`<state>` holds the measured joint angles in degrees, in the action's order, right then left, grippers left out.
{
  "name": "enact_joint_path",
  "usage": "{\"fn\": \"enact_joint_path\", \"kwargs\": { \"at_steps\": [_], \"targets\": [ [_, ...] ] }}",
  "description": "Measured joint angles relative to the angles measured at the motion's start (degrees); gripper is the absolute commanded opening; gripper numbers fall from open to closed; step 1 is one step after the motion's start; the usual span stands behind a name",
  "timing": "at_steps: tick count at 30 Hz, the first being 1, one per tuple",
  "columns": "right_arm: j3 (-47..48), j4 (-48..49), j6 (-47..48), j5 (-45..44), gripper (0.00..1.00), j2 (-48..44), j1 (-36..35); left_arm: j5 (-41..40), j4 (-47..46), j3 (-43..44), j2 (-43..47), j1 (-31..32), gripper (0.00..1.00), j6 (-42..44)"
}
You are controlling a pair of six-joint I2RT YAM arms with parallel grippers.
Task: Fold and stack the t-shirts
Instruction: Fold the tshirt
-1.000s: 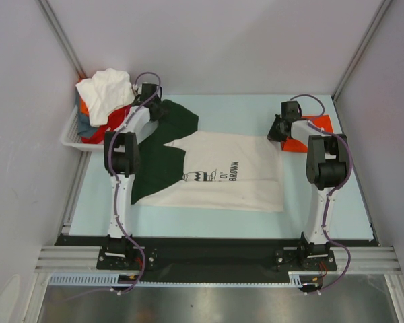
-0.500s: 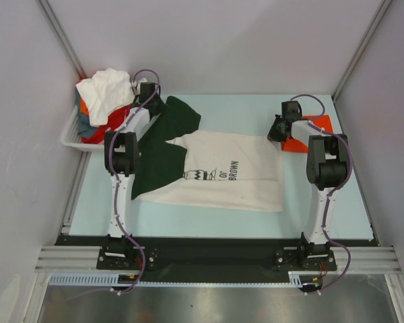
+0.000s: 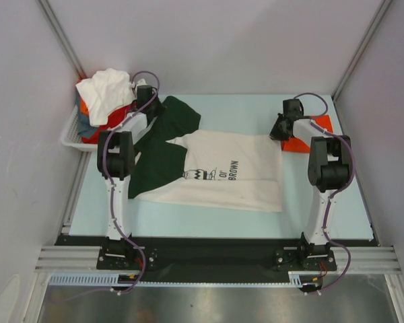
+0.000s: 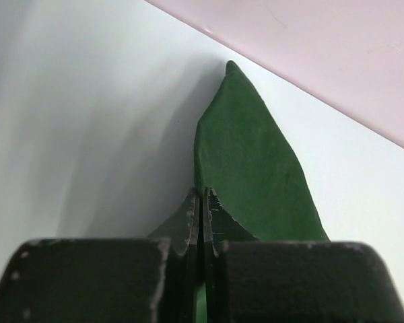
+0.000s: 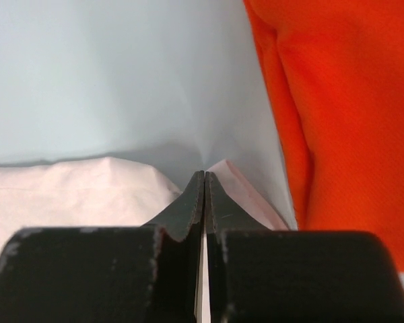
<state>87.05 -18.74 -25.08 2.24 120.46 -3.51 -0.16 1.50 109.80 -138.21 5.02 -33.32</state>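
The spread t-shirt [image 3: 229, 171] is laid flat in the middle of the surface [image 3: 242, 108], with its sleeves turned to the left and its hem to the right. The folded t-shirt [image 3: 321, 124] is placed at the far right of the surface, just beside the far hem corner of the spread t-shirt. The basket [image 3: 69, 138] is set at the far left edge of the surface, and a heap of t-shirts [image 3: 106, 94] is piled in it. The left tool [image 3: 152, 110] is closed on the spread t-shirt at its far sleeve, just beside the basket. The right tool [image 3: 277, 133] is closed on the far hem corner, between the two garments on the surface.
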Motion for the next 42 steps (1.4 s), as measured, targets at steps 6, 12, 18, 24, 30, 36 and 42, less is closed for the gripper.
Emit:
{"fn": "enact_joint_path", "kwargs": {
  "at_steps": [6,12,18,24,30,36,42],
  "targets": [
    [-1.7,-0.3,-1.4,-4.3,0.00,-4.8,0.3,1.1,-3.3,-2.6,0.7,-0.9,0.10,0.4],
    [-4.3,-0.2,-1.5,-4.8,0.00,-8.7,0.5,2.9,-8.0,-7.4,1.8,-1.4,0.07,0.6],
    [-11.1,0.2,-1.8,-3.7,0.00,-13.0,0.4,4.9,-17.1,-19.6,7.8,-1.4,0.02,1.4],
    [-15.8,0.6,-1.9,-1.4,0.00,-18.2,0.3,7.1,-26.0,-27.9,13.1,-1.4,0.00,1.9],
    [-20.3,2.0,-2.4,0.8,0.00,-23.1,0.3,9.2,-32.9,-35.0,17.6,-1.4,0.00,3.9],
    [-23.4,3.0,-3.3,0.9,0.29,-25.3,0.3,9.8,-38.9,-41.6,21.1,-1.4,0.00,6.0],
    [-17.0,2.3,-2.3,-4.0,0.52,-19.5,-0.5,12.1,-37.9,-38.5,20.3,-1.4,0.00,6.4]
  ]
}}
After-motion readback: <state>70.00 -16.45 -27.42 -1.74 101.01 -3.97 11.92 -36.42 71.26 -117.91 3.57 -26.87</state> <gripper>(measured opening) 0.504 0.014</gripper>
